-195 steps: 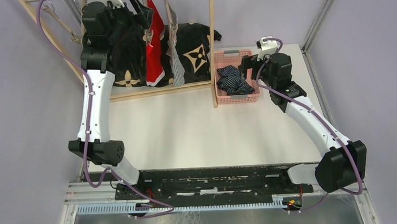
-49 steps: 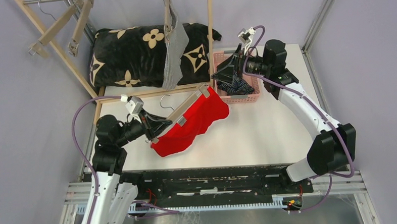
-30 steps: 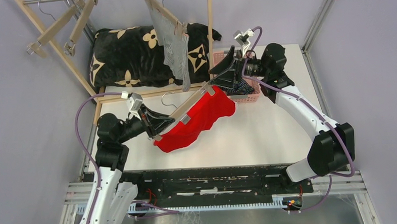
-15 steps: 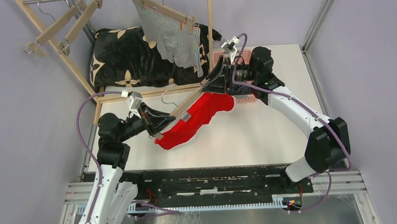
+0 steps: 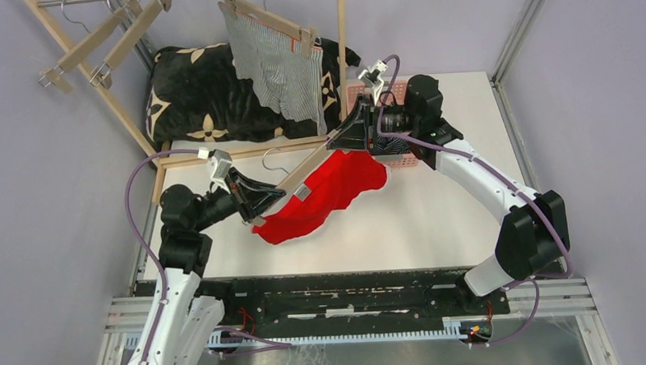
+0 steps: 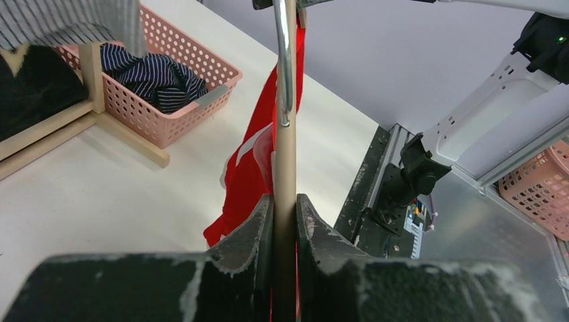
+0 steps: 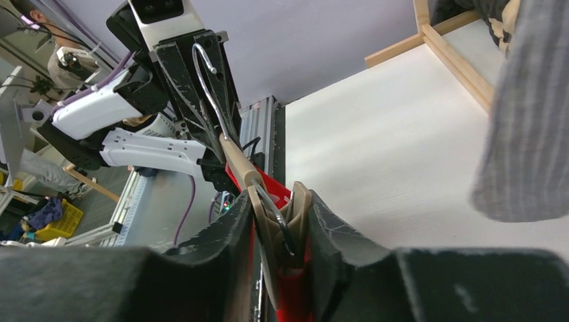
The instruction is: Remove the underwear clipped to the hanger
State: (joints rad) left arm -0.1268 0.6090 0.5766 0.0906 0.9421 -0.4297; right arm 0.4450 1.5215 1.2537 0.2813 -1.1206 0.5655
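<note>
A wooden hanger (image 5: pixel 303 171) lies slanted above the table with the red underwear (image 5: pixel 336 190) hanging from it. My left gripper (image 5: pixel 259 206) is shut on the hanger's bar (image 6: pixel 285 154) near its lower end. At the upper end, my right gripper (image 5: pixel 342 136) is shut on the hanger's clip (image 7: pixel 278 215), its jaws pressing both wings, with red cloth (image 7: pixel 292 302) beneath. The grey striped underwear (image 5: pixel 277 65) hangs from a second hanger on the rack. The navy striped underwear (image 6: pixel 158 77) lies in the pink basket (image 6: pixel 221 67).
A black cushion (image 5: pixel 193 98) with beige flowers lies at the back under the wooden rack (image 5: pixel 342 42). Two bare hangers (image 5: pixel 100 48) hang at the upper left. The pink basket (image 5: pixel 394 86) sits behind my right arm.
My right gripper has moved in onto the hanger's upper end and closed on the clip. The grey underwear's hanger has swung round to face the camera. The left gripper has moved down and sideways.
</note>
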